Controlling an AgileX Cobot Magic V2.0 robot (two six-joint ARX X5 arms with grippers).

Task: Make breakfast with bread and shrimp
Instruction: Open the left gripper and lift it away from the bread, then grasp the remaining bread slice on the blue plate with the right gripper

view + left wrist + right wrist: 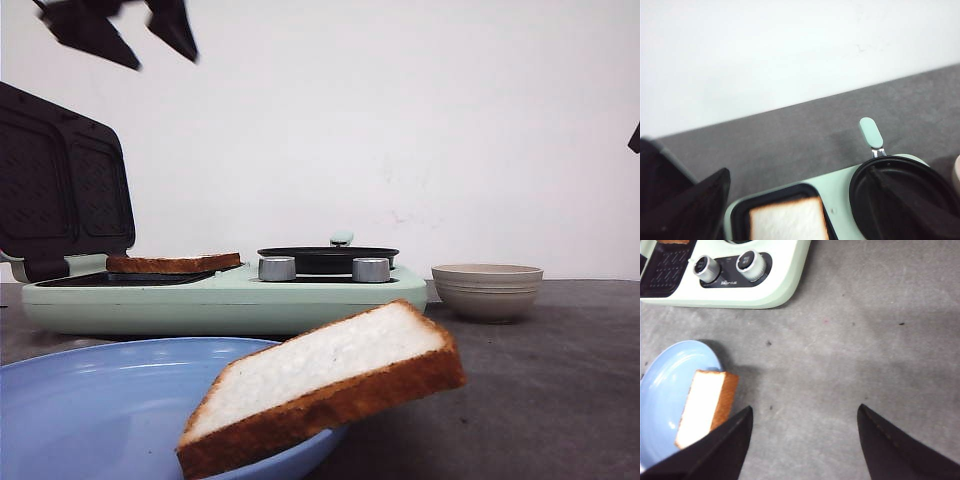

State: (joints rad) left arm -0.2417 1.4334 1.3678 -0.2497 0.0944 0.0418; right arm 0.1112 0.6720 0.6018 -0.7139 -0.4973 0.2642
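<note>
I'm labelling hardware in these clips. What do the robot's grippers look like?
Both are matte black. The right gripper has two broad, flat fingers tapering to points, with faintly worn edges. The left gripper shows the same dark, wedge-shaped fingers. No cables or markings are visible.

The front camera is sitting low at bench level, close behind the plate, facing the cooker and wall. The left wrist camera is looking down from above the cooker's pan. The right wrist camera is looking straight down, sharing the plate and knobs with the front view.
</note>
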